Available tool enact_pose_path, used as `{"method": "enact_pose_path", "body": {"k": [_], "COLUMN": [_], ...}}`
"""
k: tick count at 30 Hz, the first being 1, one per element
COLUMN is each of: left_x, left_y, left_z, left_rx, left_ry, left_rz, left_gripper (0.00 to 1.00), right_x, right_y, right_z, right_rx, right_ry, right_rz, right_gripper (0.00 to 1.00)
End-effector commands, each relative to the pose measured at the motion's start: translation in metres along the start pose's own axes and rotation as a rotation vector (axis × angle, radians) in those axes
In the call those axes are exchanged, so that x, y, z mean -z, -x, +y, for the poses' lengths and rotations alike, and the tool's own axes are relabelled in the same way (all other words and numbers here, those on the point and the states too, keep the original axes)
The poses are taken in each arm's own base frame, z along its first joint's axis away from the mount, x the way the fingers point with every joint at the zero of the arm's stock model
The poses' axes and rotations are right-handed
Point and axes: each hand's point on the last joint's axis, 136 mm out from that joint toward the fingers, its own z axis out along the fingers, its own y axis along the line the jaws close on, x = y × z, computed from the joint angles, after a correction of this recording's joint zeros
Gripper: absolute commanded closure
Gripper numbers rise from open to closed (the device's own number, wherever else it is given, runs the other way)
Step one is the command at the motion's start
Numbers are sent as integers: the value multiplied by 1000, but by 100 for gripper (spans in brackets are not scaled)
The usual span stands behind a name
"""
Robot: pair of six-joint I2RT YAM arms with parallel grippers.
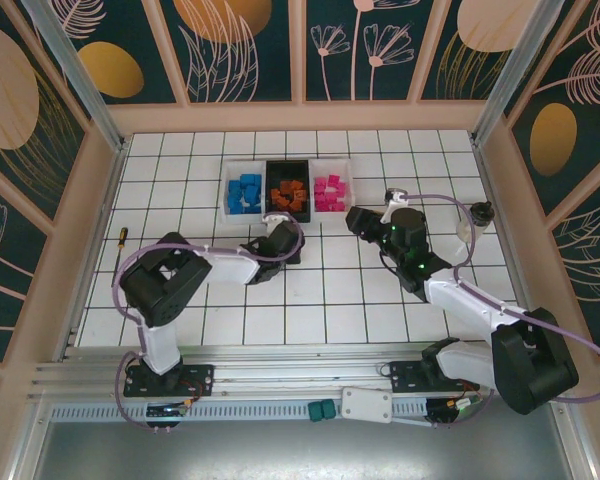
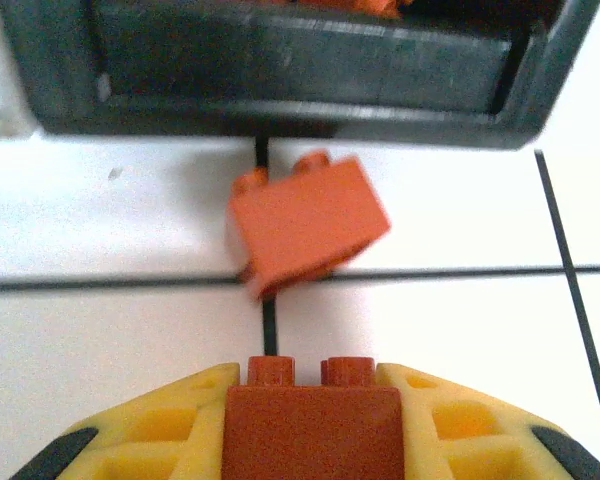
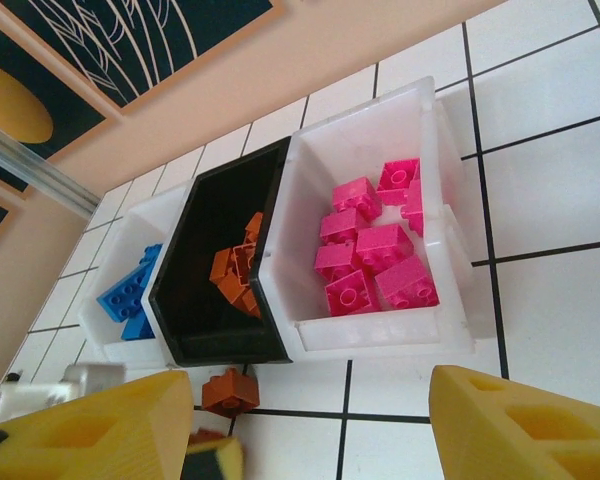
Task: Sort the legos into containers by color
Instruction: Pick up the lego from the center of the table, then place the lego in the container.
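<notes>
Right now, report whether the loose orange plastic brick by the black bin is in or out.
Out: the loose orange plastic brick lies on white tile, outside the black bin's wall.

- A white tiled tabletop (image 1: 330, 300) forms the floor of the scene, its square tiles divided by thin dark grout lines.
- A low peach-coloured wall (image 1: 300, 115) borders the tiles at the far edge, and matching peach walls slope along the left (image 1: 85, 240) and right (image 1: 525, 220) sides.
- Above them stand dark teal panels (image 1: 250, 60) with pale line drawings of flowers and leaves and large gold and orange ovals, set apart by peach strips.
- Two slanted aluminium posts (image 1: 70, 70) (image 1: 525, 70) rise at the far corners.
- A ribbed aluminium rail (image 1: 300, 372) runs along the near edge.
- Below the rail lies a plain grey surface (image 1: 280, 450).
- The light is even and soft, with faint glare on the tiles.
</notes>
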Motion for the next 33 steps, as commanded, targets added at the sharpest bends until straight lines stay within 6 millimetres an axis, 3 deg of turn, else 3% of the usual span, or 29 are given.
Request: {"method": "enact_pose_path", "body": {"k": [1, 5, 8, 12, 15, 20, 26, 28, 33], "left_x": [30, 56, 55, 34, 11, -25, -46, -50, -47], "left_y": [13, 49, 88, 133, 154, 168, 182, 185, 193], "left_z": [-23, -42, -48, -43, -36, -28, -21, -22, -25], "left_rx": [51, 39, 38, 48, 46, 10, 21, 21, 26], "left_ry": [-128, -188, -182, -145, -98, -13, 28, 34, 17], "left_rz": [-8, -73, -114, -151, -156, -140, -148, -147, -159], "left_gripper": [74, 73, 73, 73, 73, 72, 68, 63, 34], "right_x": [2, -1, -4, -4, -3, -4, -2, -1, 5], "right_y": [4, -3, -7, -8, -10, -13, -11, -10, -2], "right_z": [-5, -6, -7, -7, -7, -8, -5, -3, 1], "right_rx": [3, -11, -17, -21, -23, -24, -23, -21, -11], "right_ry": [-10, -1, 1, 3, 3, -1, 10, 13, 21], "right_rz": [-30, -14, 2, 7, 14, 26, 24, 20, -7], "right_gripper": [36, 36, 36, 35, 35, 35, 35, 35, 35]}}
